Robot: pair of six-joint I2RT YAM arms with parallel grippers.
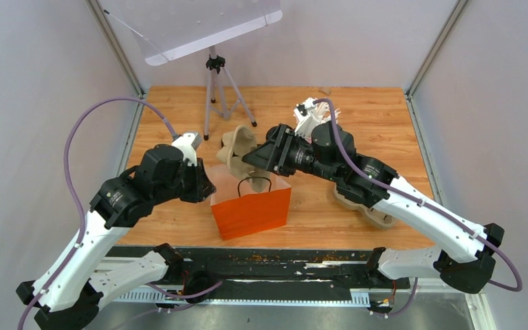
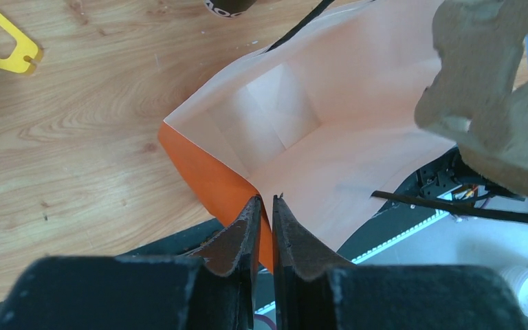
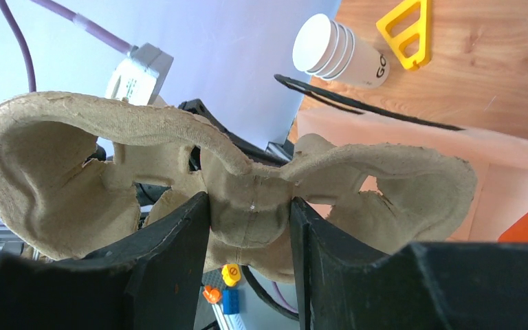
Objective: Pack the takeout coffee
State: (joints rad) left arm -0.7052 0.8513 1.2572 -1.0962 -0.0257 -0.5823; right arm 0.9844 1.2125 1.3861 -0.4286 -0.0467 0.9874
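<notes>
Cups (image 3: 340, 51): white, tapered, nested stack, lying on side.

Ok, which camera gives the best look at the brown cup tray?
The right wrist view: the brown cup tray fills it, pinched at its middle by the right gripper. The top view shows it small, over the orange bag, partly behind the gripper. The left wrist view catches only one edge.

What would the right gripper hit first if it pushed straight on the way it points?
The right gripper is clamped on the pulp tray; past that it points at the left arm's wrist, not down into the orange bag, though depth is unclear.
</notes>
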